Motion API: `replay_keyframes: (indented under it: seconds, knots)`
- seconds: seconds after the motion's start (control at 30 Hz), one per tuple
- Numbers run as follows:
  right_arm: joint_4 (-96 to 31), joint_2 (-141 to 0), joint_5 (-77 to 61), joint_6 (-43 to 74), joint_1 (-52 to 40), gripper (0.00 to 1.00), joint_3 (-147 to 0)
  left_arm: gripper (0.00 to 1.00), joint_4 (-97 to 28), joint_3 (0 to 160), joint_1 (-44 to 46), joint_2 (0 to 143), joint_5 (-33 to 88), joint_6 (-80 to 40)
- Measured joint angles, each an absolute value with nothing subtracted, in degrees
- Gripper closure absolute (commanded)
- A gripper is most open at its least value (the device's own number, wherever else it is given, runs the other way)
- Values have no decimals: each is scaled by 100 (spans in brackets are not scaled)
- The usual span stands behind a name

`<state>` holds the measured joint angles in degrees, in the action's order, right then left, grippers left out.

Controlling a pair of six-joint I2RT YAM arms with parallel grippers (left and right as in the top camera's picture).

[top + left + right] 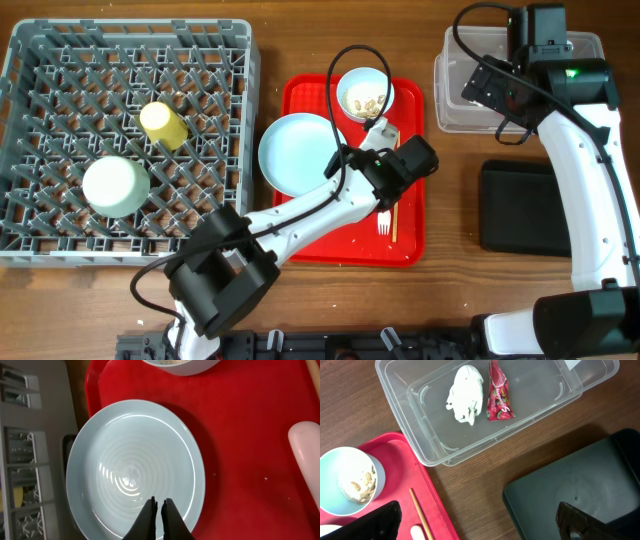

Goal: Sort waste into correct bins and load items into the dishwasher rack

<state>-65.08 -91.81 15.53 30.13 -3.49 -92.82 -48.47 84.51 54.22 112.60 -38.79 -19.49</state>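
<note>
The grey dishwasher rack (130,32) fills the table's 9 o'clock side in the overhead view. A mint bowl (115,185) sits upside down at its 7 o'clock and a yellow cup (163,124) lies tilted near its middle.

The red serving tray (410,200) is at the centre. From it, the clear tub (450,100) is at 2 o'clock and the flat black tray (520,205) at 3 o'clock, both on bare wood.

The light blue plate (295,150) rests on the red tray's 9 o'clock edge, overhanging it toward the rack. The white bowl (365,92) stands at the tray's 12 o'clock.

The left gripper (160,510) is pinched fully together over the plate's inner slope and grips nothing. Whether its tips touch the glaze cannot be told.

The right gripper (480,525) is spread wide and empty, above the tub.

In the tub, the crumpled tissue (465,394) lies just beside the red wrapper (499,395), which is at its 3 o'clock.

The white fork (384,222) and the chopsticks (393,220) lie side by side at the red tray's 4 o'clock.

The beige food scraps (366,101) are in the white bowl.
</note>
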Motion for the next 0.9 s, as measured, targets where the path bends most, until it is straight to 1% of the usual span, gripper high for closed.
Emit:
replay_keyframes:
  seconds: [0.03,0.07,0.1,0.13,0.17,0.2,0.23,0.33,0.37,0.43,0.47,0.57,0.6,0.67,0.83,0.87,0.9]
  knots:
    - [-6508,-9181,1553,3013,-349,0,-9282,96,-4936,8451,5422,11242,-3876,-2056]
    - [-6508,-9181,1553,3013,-349,0,-9282,83,-5092,8451,5422,11185,-3872,-2209]
    - [-6508,-9181,1553,3013,-349,0,-9282,75,-5142,8451,5422,11124,-3859,-2287]
    - [-6508,-9181,1553,3013,-349,0,-9282,71,-5231,8451,5422,11048,-3782,-2357]
    - [-6510,-9181,1553,3011,-349,0,-9282,65,-5297,8451,5419,10967,-3721,-2370]
    - [-6508,-9181,1553,3013,-349,0,-9282,52,-5343,8453,5419,10809,-3553,-2453]
    - [-6508,-9181,1553,3011,-349,0,-9282,44,-5363,8455,5415,10713,-3430,-2477]
    - [-6508,-9181,1553,3013,-349,0,-9282,33,-5363,8464,5411,10560,-3127,-2602]
    - [-6508,-9181,1553,3013,-349,1,-9282,26,-5365,8466,5398,10551,-3065,-2626]
    - [-6508,-9181,1553,3013,-349,0,-9282,22,-5365,8466,5312,10527,-2971,-2786]
    - [-6508,-9181,1553,3013,-349,0,-9282,18,-5365,8464,5242,10495,-2941,-2812]
    - [-6508,-9181,1553,3013,-349,0,-9282,15,-5417,8464,4836,10178,-2790,-3044]
    - [-6508,-9181,1553,3013,-349,0,-9282,2,-5446,8464,4646,9996,-2744,-3181]
    - [-6508,-9181,1553,3011,-349,0,-9282,0,-5513,8466,4012,9358,-2558,-3326]
    - [-6508,-9181,1553,3011,-349,0,-9282,0,-5839,8473,2215,8025,-2075,-3514]
    - [-6510,-9181,1553,3013,-349,0,-9282,0,-6095,8475,1588,7671,-1953,-3658]
    - [-6508,-9181,1553,3013,-349,0,-9282,0,-6200,8484,1264,7498,-1907,-3719]
